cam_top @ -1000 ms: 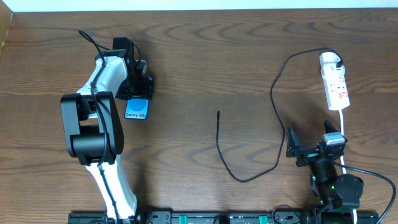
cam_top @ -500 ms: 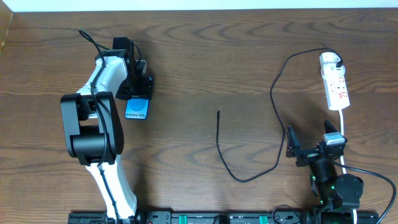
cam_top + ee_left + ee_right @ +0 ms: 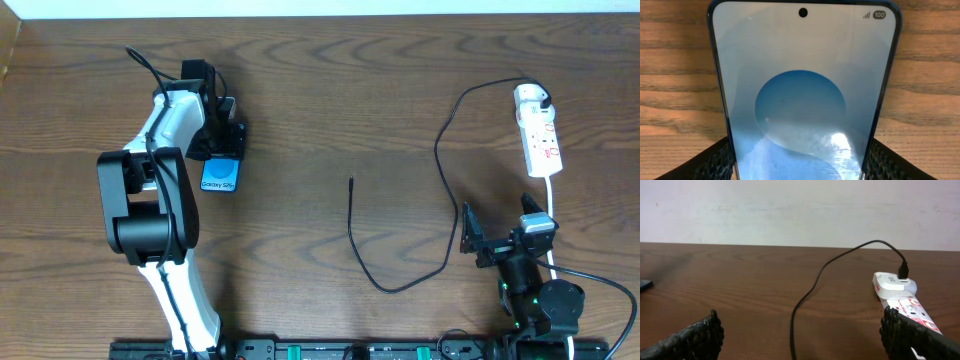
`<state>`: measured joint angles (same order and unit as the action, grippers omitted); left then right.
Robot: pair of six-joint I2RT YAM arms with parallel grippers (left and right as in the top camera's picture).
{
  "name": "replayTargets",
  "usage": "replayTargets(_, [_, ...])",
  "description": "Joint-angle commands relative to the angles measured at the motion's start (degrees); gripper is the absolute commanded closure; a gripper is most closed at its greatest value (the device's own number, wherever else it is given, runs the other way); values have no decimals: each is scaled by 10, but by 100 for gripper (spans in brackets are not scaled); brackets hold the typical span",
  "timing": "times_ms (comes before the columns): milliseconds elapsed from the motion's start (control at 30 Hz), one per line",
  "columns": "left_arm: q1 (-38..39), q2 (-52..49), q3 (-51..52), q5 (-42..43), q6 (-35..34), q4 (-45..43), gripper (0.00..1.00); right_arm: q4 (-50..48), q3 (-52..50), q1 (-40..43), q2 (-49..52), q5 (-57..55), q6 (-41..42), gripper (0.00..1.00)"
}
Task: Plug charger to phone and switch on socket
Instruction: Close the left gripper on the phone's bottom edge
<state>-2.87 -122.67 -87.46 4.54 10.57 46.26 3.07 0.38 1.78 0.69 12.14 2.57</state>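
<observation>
Nothing has shifted: the left gripper (image 3: 224,145) clamps the phone's (image 3: 800,75) sides on the table (image 3: 350,80); the right gripper (image 3: 800,342) gapes empty.

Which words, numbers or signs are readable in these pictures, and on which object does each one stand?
"Galaxy S25": on the phone screen, overhead view.
"100": beside the signal bars in the top corner of the phone screen, left wrist view.
Red marks on the power strip: too small to read.
</observation>
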Motion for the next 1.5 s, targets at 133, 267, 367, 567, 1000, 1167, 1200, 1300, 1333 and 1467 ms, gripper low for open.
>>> replayTargets(133, [-1,-15,19,9,3,3,48,3,-1,-7,-4,-2,2,1])
replayTargets(267, [-1,-15,19,9,3,3,53,3,-1,-7,-4,-2,2,1])
replayTargets(367, [-1,-15,19,9,3,3,59,3,-1,-7,-4,-2,2,1])
replayTargets(567, [-1,-15,19,9,3,3,70,3,-1,-7,-4,-2,2,1])
replayTargets(1000, [-1,-15,19,8,3,3,92,3,-1,-7,-4,-2,2,1])
replayTargets(1167, [-1,-15,19,8,3,3,92,3,-1,-7,-4,-2,2,1])
replayTargets(1200, [-1,-15,19,8,3,3,92,3,-1,-7,-4,-2,2,1])
replayTargets(1300, [-1,-13,19,8,3,3,92,3,-1,-7,-4,-2,2,1])
replayTargets(1333, [-1,-13,18,8,3,3,93,3,-1,-7,-4,-2,2,1])
replayTargets(1467, [-1,-10,16,8,3,3,93,3,-1,-7,-4,-2,2,1])
